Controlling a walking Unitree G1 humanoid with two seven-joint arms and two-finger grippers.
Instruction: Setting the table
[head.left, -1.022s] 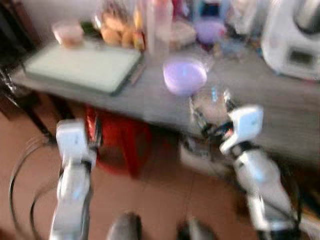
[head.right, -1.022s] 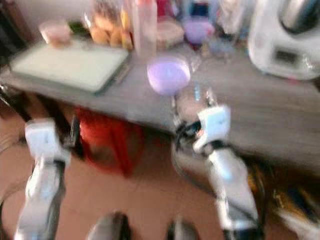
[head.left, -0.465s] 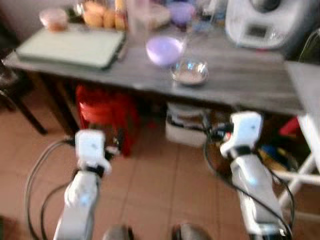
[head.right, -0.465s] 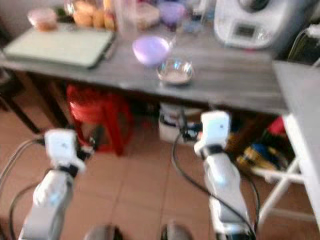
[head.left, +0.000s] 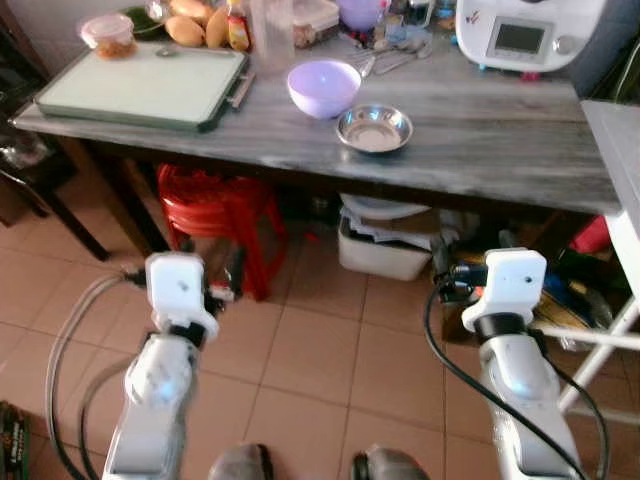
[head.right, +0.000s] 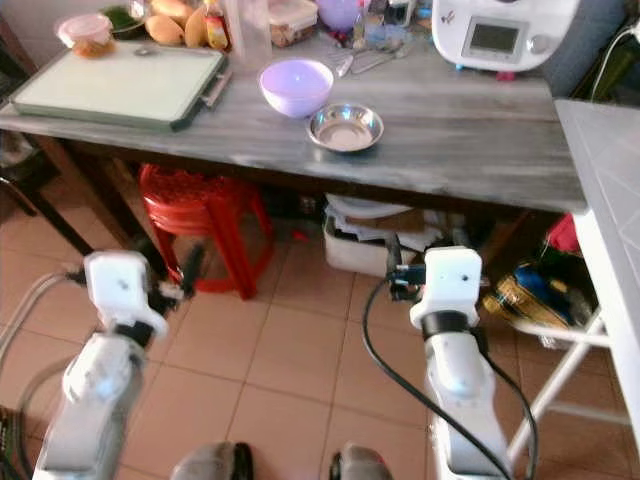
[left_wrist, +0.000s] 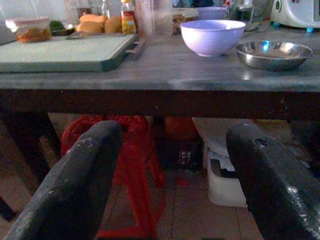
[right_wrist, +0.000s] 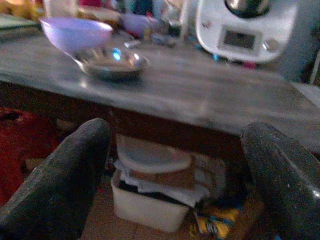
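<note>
A: Where are the task items lying?

B: A lavender bowl (head.left: 323, 86) is sitting on the grey wooden table (head.left: 480, 130), and a small steel bowl (head.left: 374, 129) is resting just beside it, toward the robot's right. A pale green cutting board (head.left: 140, 84) is lying at the table's left end. A white kitchen appliance (head.left: 525, 33) is standing at the far right edge.

A: What are the grippers doing?

B: Both are hanging low in front of the table, above the tiled floor (head.left: 320, 360), well apart from the bowls. The left gripper (left_wrist: 170, 180) is showing its fingers spread wide and gripping nothing. The right gripper (right_wrist: 175, 180) is likewise spread wide, fingers apart, carrying nothing.

A: What is sitting under the table?

B: A red plastic stool (head.left: 215, 215) is standing under the left part, and a white storage bin (head.left: 385, 240) is sitting on the floor below the steel bowl.
</note>
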